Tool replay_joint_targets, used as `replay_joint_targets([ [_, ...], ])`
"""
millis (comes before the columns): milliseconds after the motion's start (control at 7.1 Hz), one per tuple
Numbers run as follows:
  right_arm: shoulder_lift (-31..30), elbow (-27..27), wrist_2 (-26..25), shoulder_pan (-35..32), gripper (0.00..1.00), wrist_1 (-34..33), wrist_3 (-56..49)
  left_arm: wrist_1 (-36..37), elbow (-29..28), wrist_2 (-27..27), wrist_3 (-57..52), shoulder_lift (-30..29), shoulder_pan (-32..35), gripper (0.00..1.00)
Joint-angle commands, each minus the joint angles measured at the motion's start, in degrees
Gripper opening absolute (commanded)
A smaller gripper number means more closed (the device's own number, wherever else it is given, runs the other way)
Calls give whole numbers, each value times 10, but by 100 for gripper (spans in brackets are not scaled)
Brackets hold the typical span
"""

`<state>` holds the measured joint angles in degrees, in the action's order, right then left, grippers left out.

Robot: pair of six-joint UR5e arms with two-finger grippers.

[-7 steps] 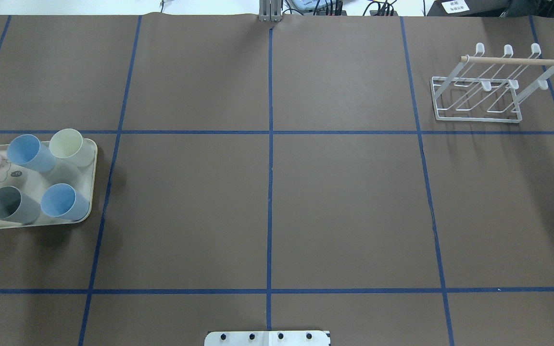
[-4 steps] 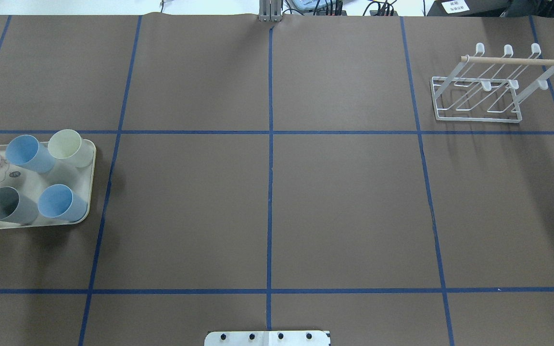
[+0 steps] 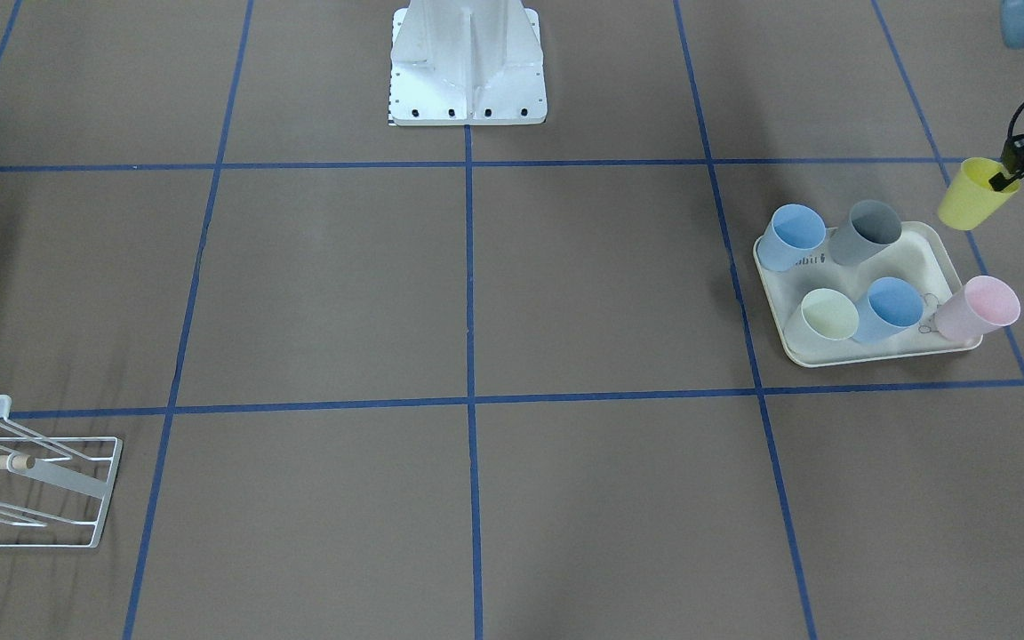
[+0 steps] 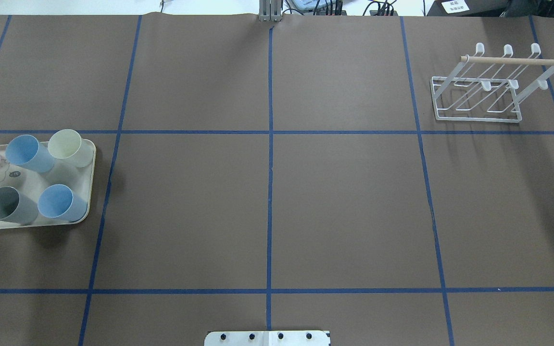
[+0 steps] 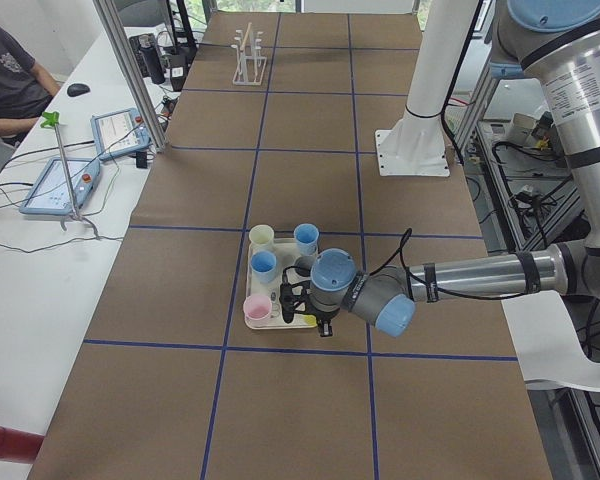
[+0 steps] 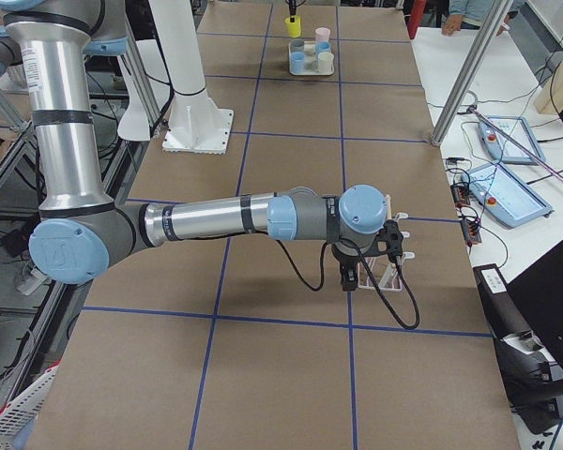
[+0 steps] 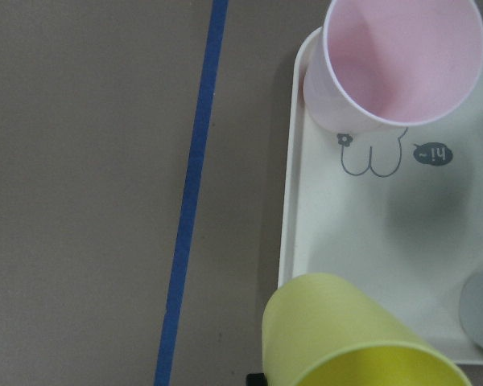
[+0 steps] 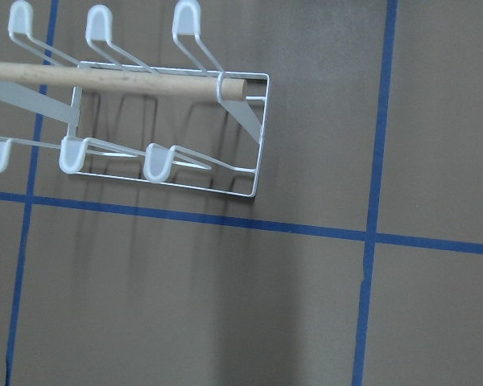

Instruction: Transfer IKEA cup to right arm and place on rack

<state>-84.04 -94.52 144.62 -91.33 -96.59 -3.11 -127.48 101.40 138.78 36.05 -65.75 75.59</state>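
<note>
On the cream tray (image 7: 338,241), a dark speech bubble (image 7: 431,153) ahead of the left gripper (image 3: 1004,182) and the yellow cup (image 7: 354,338) it holds reads "~hi"; farther off, beside a blue cup (image 3: 792,236), print ending "bbit"

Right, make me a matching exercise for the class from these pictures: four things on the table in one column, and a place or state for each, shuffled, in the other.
Things:
1. yellow cup
2. pink cup
3. tray
4. rack

Places or states:
A. bears no cup
B. holds five cups
C. gripped at its rim by the left gripper, off the tray
D. stands on a corner of the tray

Pairs: 1-C, 2-D, 3-B, 4-A
</note>
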Motion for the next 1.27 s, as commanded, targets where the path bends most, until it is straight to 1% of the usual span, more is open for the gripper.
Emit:
replay_joint_targets([
  [0,1,-9,1,0,100,0,0,40,83,24,-14,53,33,0],
  [141,1,-20,2,0,100,-1,0,122,147,28,-14,52,52,0],
  [282,0,-30,3,0,100,-1,0,183,184,27,-14,43,75,0],
  [423,1,-31,1,1,100,0,0,197,186,29,-9,9,82,0],
  [564,1,-43,0,9,100,0,1,197,183,40,8,-12,82,0],
  [705,3,-53,-1,19,100,1,1,197,181,48,51,-37,82,0],
  [846,23,-55,-2,33,100,0,5,197,180,54,93,-60,82,0],
  [986,36,-57,-1,50,100,1,37,197,179,62,149,-87,82,0],
  [1127,67,-56,-2,68,100,1,80,194,180,62,219,-114,82,0],
])
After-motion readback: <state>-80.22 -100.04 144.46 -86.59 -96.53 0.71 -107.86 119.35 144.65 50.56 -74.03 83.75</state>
